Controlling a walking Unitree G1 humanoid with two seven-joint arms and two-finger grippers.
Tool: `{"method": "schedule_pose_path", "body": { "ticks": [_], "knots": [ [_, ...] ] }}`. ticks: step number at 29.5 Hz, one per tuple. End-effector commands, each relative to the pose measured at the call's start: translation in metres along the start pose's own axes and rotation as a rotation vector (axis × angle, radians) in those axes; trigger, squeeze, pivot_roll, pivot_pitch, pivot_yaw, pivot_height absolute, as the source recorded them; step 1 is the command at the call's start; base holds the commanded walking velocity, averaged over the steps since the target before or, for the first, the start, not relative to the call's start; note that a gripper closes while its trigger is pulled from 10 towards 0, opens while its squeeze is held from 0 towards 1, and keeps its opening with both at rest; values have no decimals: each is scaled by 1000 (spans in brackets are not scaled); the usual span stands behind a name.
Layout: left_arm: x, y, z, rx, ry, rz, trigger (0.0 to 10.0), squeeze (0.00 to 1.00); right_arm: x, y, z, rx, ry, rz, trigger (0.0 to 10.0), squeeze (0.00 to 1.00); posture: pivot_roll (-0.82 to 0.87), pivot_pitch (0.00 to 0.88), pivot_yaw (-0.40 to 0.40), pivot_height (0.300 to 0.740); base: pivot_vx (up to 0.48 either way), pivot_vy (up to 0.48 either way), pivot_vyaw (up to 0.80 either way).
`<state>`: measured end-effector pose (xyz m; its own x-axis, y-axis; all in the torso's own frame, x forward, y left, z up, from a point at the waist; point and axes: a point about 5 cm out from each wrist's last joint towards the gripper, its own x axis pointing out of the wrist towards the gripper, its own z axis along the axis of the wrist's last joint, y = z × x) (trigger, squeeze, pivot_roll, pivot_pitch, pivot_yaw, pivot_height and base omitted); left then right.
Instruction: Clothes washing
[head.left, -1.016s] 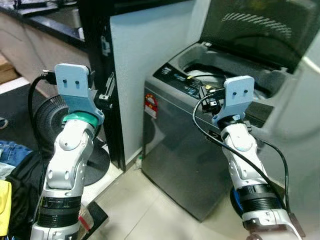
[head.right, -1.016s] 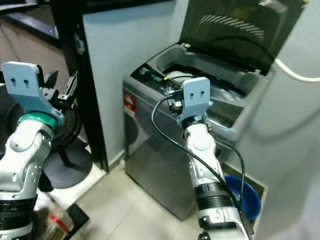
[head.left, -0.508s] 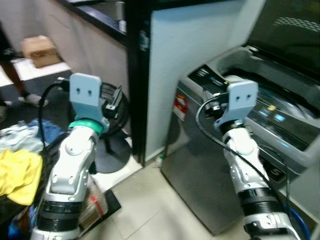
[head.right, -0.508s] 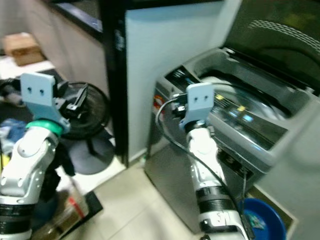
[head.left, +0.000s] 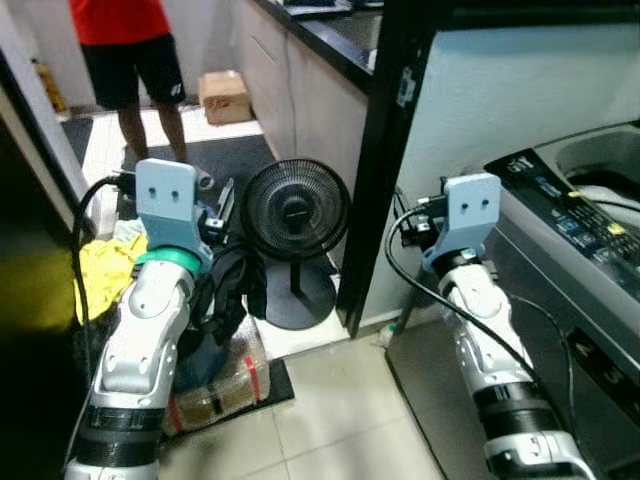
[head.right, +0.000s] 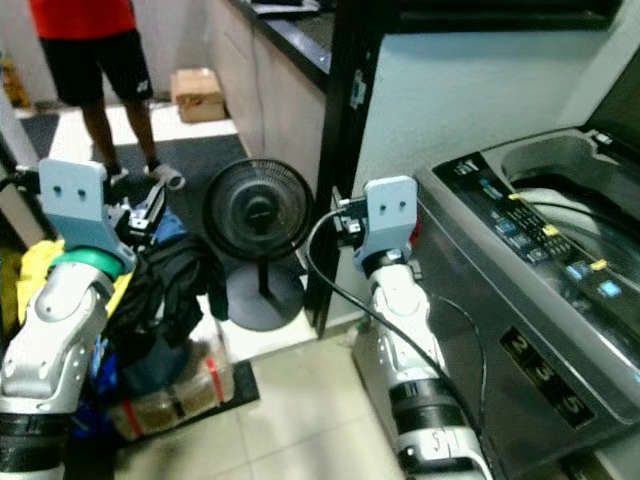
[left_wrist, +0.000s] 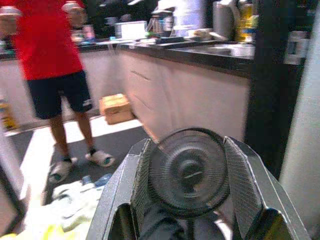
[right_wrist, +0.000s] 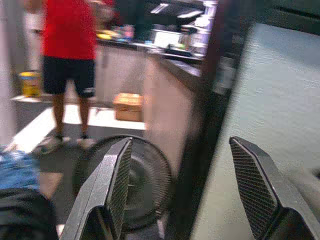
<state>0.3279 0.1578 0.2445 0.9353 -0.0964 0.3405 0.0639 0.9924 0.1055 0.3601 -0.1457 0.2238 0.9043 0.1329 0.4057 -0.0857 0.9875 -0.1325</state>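
Clothes pile (head.left: 110, 265), yellow and dark garments, is heaped on a bin and a wrapped package just below and behind the left tool (left_wrist: 186, 192). Washing machine (head.right: 540, 260) is standing to the right of the right tool (right_wrist: 182, 185). Both tools are raised, fingers spread, pinching nothing, facing a black pedestal fan (head.left: 296, 215). A person (head.left: 125, 50) in a red shirt is standing beyond.
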Motion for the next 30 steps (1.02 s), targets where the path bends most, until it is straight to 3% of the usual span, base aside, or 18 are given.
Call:
{"method": "schedule_pose_path", "body": {
  "ticks": [1,30],
  "knots": [
    [-2,0,-3,-1,11,1,10000,0,-2,4,-3,10,11,19,10000,0,86,0,-16,740,0,0,800],
    [0,-4,-6,-4,14,17,10000,0,-1,5,1,32,-5,32,10000,0,82,0,-13,740,0,0,793]
  ]
}}
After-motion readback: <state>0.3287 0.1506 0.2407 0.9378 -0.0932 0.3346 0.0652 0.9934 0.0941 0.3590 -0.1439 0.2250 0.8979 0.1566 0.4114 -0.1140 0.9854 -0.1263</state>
